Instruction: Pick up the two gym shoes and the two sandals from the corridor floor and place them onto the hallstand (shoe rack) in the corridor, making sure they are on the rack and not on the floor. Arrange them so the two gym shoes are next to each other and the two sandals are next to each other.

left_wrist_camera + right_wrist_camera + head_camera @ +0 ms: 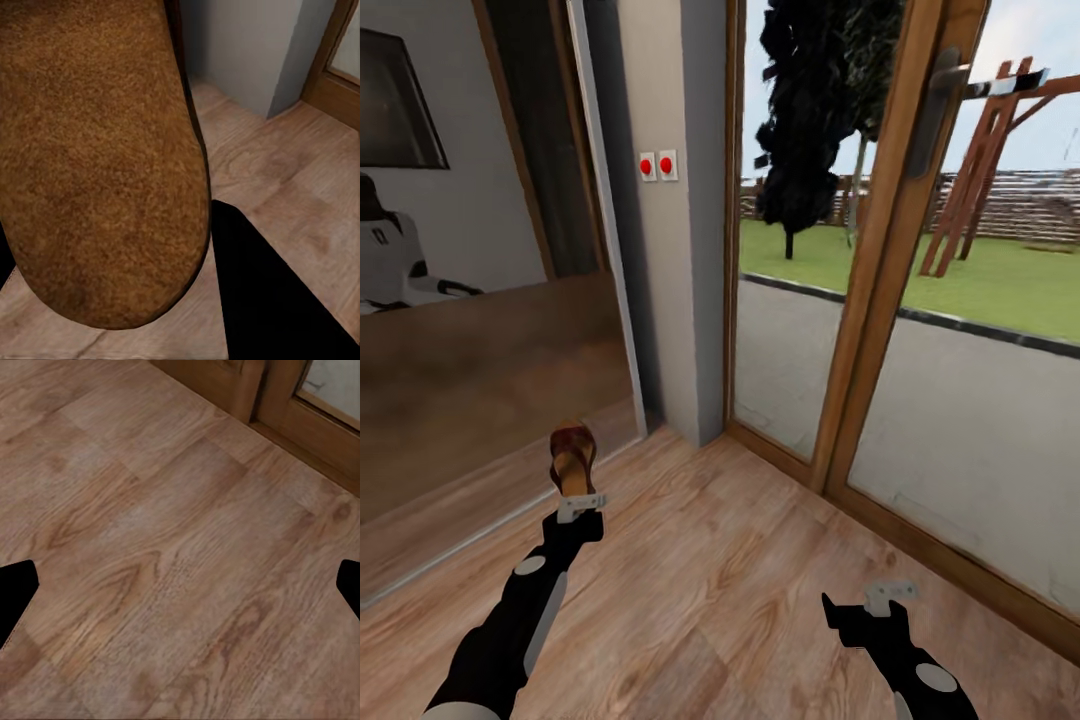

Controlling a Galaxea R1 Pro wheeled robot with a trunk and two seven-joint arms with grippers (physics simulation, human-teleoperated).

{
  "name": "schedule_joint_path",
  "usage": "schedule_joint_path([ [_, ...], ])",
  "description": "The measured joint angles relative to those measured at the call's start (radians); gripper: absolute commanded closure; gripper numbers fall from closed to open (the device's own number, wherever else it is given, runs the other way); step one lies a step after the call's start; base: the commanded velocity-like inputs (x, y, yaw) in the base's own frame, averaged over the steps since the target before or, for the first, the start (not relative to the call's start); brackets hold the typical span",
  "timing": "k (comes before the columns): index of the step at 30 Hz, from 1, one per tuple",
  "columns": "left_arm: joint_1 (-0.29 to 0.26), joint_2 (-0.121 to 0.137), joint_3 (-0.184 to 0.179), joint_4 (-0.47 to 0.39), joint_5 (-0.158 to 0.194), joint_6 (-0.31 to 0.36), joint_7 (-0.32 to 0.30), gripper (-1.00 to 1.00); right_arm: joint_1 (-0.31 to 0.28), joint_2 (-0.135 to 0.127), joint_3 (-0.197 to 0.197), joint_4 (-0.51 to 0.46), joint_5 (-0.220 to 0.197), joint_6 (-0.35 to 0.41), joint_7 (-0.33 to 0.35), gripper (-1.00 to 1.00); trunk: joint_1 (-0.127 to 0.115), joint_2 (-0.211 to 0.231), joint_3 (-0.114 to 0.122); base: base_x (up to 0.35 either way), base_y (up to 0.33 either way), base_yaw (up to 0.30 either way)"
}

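Note:
One dark brown sandal [572,458] with a tan footbed stands upright above the corridor floor [720,590], and my left gripper [581,503] is shut on its lower end. The left wrist view looks close onto the sandal's tan footbed [97,157], with one black finger [270,300] beside it. My right gripper [887,596] hangs open over bare planks at the lower right, and its fingertips [15,592] stand wide apart with nothing between them. The gym shoes, the other sandal and the hallstand are out of view.
A glass door in a wooden frame [880,260] runs along the right. A grey wall corner with two red switches [657,166] stands ahead. On the left, a mirrored sliding panel [480,300] reflects the floor and the robot.

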Motion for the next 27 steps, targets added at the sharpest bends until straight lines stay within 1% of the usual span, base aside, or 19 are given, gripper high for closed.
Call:
schedule_joint_path([
  [5, 0.0, -0.001, 0.0, 0.011, -0.001, 0.0, 0.0, 1.0, 0.0, 0.0, 0.0, 0.0, 0.0, 0.0, 0.0, -1.0, 0.0, 0.0, 0.0, 0.009, -0.008, 0.292],
  [13, -0.001, -0.002, -0.002, 0.013, -0.001, -0.001, 0.0, 1.0, 0.0, 0.0, 0.0, -0.001, 0.0, 0.0, 0.0, -1.0, 0.0, 0.0, 0.0, 0.1, -0.088, 0.292],
  [27, -0.001, -0.002, -0.002, 0.013, -0.002, -0.001, 0.0, 1.0, 0.0, 0.0, 0.0, 0.0, 0.0, 0.0, 0.0, -1.0, 0.0, 0.0, 0.0, 0.004, -0.003, 0.292],
])
